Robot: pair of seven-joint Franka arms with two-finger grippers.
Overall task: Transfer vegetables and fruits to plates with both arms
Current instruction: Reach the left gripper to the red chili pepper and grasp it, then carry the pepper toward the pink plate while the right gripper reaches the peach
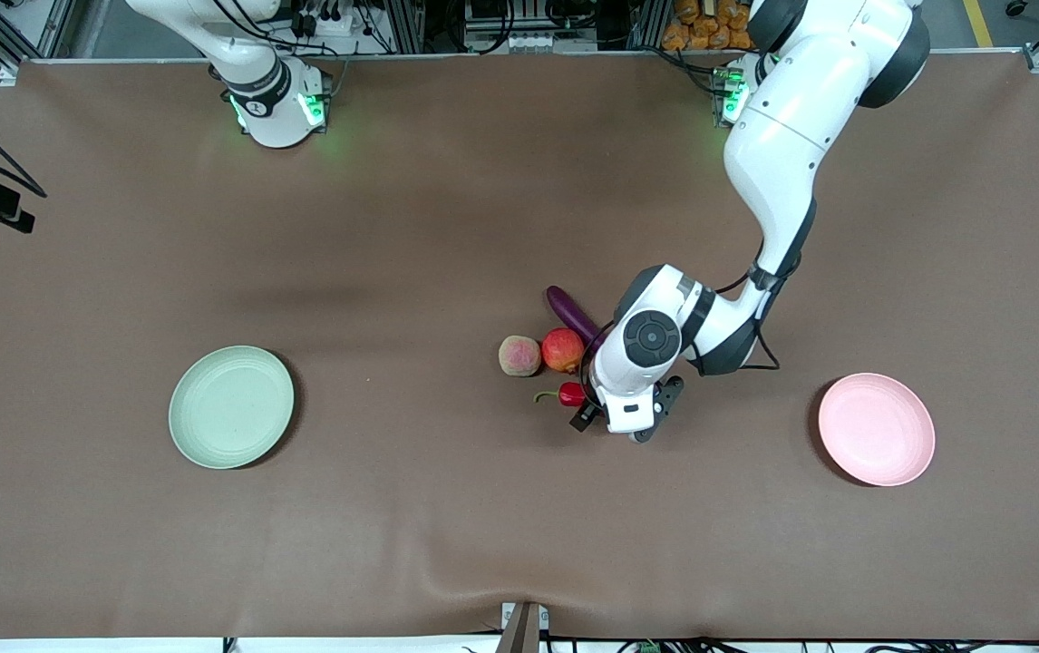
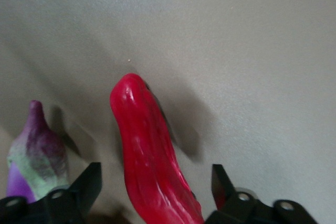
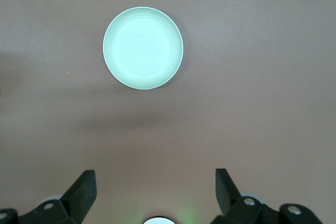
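Note:
My left gripper (image 1: 617,410) is down at the table and open, with one black finger (image 2: 86,184) on each side of the red chili pepper (image 2: 149,156); the fingers do not touch it. In the front view the chili (image 1: 571,394) shows its green stem and runs under the hand. The purple eggplant (image 1: 572,313) lies beside it, also in the left wrist view (image 2: 37,150). The peach (image 1: 519,355) and the red-orange fruit (image 1: 562,350) sit together by the chili. My right gripper (image 3: 155,179) is open, empty and high over the table, with the green plate (image 3: 143,47) below it.
The green plate (image 1: 231,406) lies toward the right arm's end of the table, the pink plate (image 1: 876,429) toward the left arm's end; nothing lies on either. The right arm (image 1: 270,100) waits held out away from its base. The brown mat (image 1: 447,508) covers the table.

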